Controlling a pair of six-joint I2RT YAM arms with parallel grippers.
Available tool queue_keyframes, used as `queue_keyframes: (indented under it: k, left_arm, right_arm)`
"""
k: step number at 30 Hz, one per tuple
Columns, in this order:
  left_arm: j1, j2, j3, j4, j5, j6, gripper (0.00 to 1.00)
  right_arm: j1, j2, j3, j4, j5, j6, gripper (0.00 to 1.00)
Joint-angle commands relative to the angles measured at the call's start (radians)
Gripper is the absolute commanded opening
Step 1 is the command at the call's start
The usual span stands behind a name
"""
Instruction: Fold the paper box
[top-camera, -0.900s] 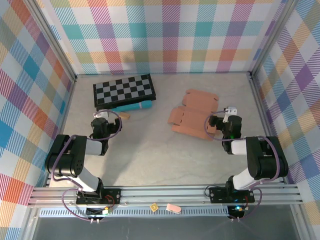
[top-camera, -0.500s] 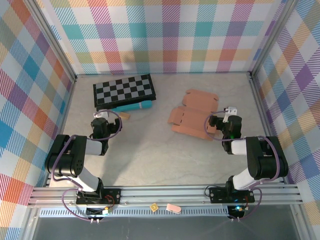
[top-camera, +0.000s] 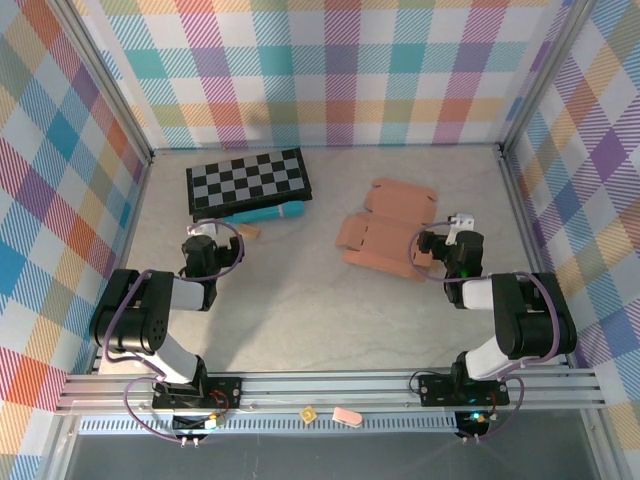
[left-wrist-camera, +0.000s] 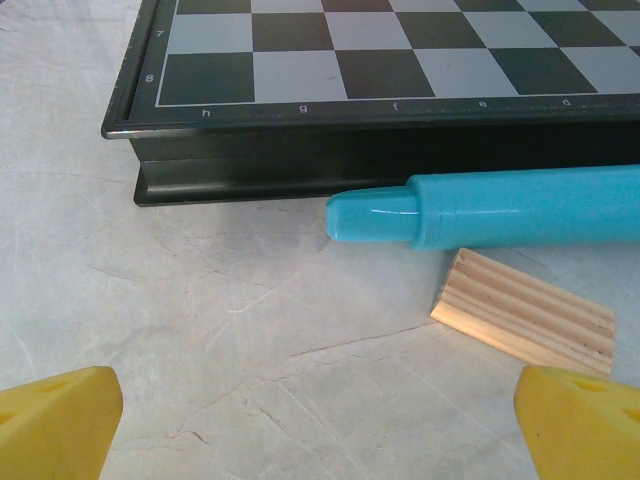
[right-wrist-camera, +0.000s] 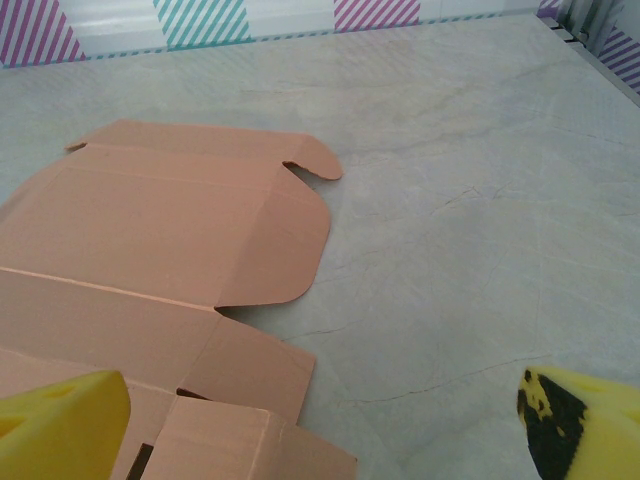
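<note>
step: reach paper box (top-camera: 385, 232), centre-right, mostly flat | right gripper (right-wrist-camera: 320, 425) wide open, empty; left gripper (left-wrist-camera: 320, 420) likewise | tip: pinch 1 flap edge, fold along crease

Comparing my overhead feed with the frames from a moment ago, I find no change. The left hand (top-camera: 203, 231) and right hand (top-camera: 428, 243) have not shifted or altered their spread. The paper box (top-camera: 385, 232) lies exactly where it did on the desk (top-camera: 300, 300).
</note>
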Motion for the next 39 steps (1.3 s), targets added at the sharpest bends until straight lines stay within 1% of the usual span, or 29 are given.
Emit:
queue_keyframes:
  k: [1, 4, 8, 10, 12, 15, 16, 17, 19, 20, 22, 23, 25, 26, 27, 28, 29, 30, 31, 32, 33, 34, 36, 37, 38, 39]
  left_arm:
    - [-0.004, -0.003, 0.017, 0.046, -0.013, 0.017, 1.0]
    - [-0.005, -0.003, 0.015, 0.049, -0.011, 0.018, 1.0]
    - [-0.006, -0.01, 0.031, 0.018, 0.06, 0.049, 1.0]
    - [-0.022, -0.058, 0.044, -0.043, 0.018, 0.052, 1.0]
    - [-0.046, -0.127, 0.064, -0.13, -0.041, 0.062, 1.0]
    - [-0.099, -0.208, 0.082, -0.202, -0.125, 0.094, 1.0]
    - [-0.11, -0.229, 0.09, -0.216, -0.146, 0.099, 1.0]
    - [-0.124, -0.252, 0.101, -0.227, -0.163, 0.096, 1.0]
    - [-0.154, -0.288, 0.139, -0.267, -0.212, 0.094, 1.0]
    - [-0.173, -0.301, 0.164, -0.29, -0.239, 0.095, 1.0]
    - [-0.213, -0.317, 0.208, -0.305, -0.309, 0.088, 1.0]
    - [-0.237, -0.325, 0.236, -0.316, -0.352, 0.076, 1.0]
    - [-0.283, -0.337, 0.315, -0.394, -0.455, 0.012, 1.0]
    - [-0.304, -0.339, 0.383, -0.482, -0.516, -0.079, 1.0]
    - [-0.311, -0.335, 0.473, -0.64, -0.541, -0.209, 1.0]
    - [-0.309, -0.322, 0.565, -0.8, -0.54, -0.369, 1.0]
    - [-0.297, -0.297, 0.694, -1.069, -0.485, -0.591, 1.0]
    - [-0.278, -0.259, 0.823, -1.377, -0.38, -0.749, 1.0]
    - [-0.276, -0.224, 0.879, -1.479, -0.338, -0.829, 1.0]
    - [-0.26, -0.194, 0.881, -1.44, -0.168, -0.832, 1.0]
    - [-0.246, -0.175, 0.852, -1.337, 0.006, -0.835, 0.94]
    - [-0.256, -0.166, 0.823, -1.278, 0.074, -0.882, 0.87]
    - [-0.323, -0.139, 0.775, -1.18, 0.142, -0.986, 0.79]
    - [-0.353, -0.117, 0.775, -1.168, 0.173, -1.018, 0.75]
    - [-0.392, -0.089, 0.789, -1.184, 0.191, -1.052, 0.72]
    - [-0.428, -0.061, 0.801, -1.199, 0.198, -1.077, 0.72]
  right_arm:
    - [0.006, 0.007, 0.019, 0.011, 0.007, 0.007, 0.99]
    - [0.004, 0.006, 0.016, 0.015, 0.005, 0.008, 0.99]
    - [0.004, 0.001, 0.01, 0.025, 0.015, 0.011, 0.99]
    - [0.005, -0.021, 0.006, 0.009, 0.037, 0.022, 0.99]
    - [0.01, -0.029, -0.02, 0.055, 0.03, 0.009, 0.99]
    - [0.034, -0.058, -0.054, 0.102, 0.03, -0.025, 0.99]
    - [0.053, -0.088, -0.042, 0.054, 0.079, -0.027, 0.99]
    - [0.061, -0.137, -0.019, -0.031, 0.126, -0.02, 0.99]
    - [0.062, -0.21, 0.037, -0.181, 0.194, 0.008, 0.99]
    - [0.062, -0.243, 0.055, -0.209, 0.225, 0.017, 0.99]
    - [0.061, -0.3, 0.077, -0.209, 0.252, 0.005, 0.99]
    - [0.061, -0.326, 0.11, -0.269, 0.261, -0.004, 0.99]
    - [0.062, -0.372, 0.196, -0.379, 0.278, -0.017, 0.99]
    - [0.062, -0.398, 0.255, -0.453, 0.286, -0.018, 0.99]
    - [0.062, -0.421, 0.32, -0.531, 0.295, -0.003, 0.99]
    - [0.061, -0.435, 0.392, -0.619, 0.315, 0.036, 0.99]
    - [0.061, -0.439, 0.497, -0.756, 0.346, 0.117, 0.99]
    - [0.054, -0.423, 0.623, -0.941, 0.373, 0.262, 0.99]
    - [0.039, -0.395, 0.736, -1.113, 0.35, 0.392, 0.99]
    - [0.025, -0.351, 0.855, -1.337, 0.286, 0.539, 0.99]
    - [0.024, -0.319, 0.965, -1.551, 0.255, 0.68, 0.99]
    - [0.02, -0.313, 0.997, -1.637, 0.197, 0.75, 0.99]
    - [0.015, -0.337, 0.972, -1.553, -0.065, 0.669, 0.99]
    - [0.014, -0.338, 0.973, -1.562, -0.137, 0.683, 0.99]
    - [0.019, -0.329, 0.981, -1.619, -0.164, 0.739, 0.99]
    - [0.019, -0.32, 0.974, -1.683, -0.198, 0.789, 0.98]
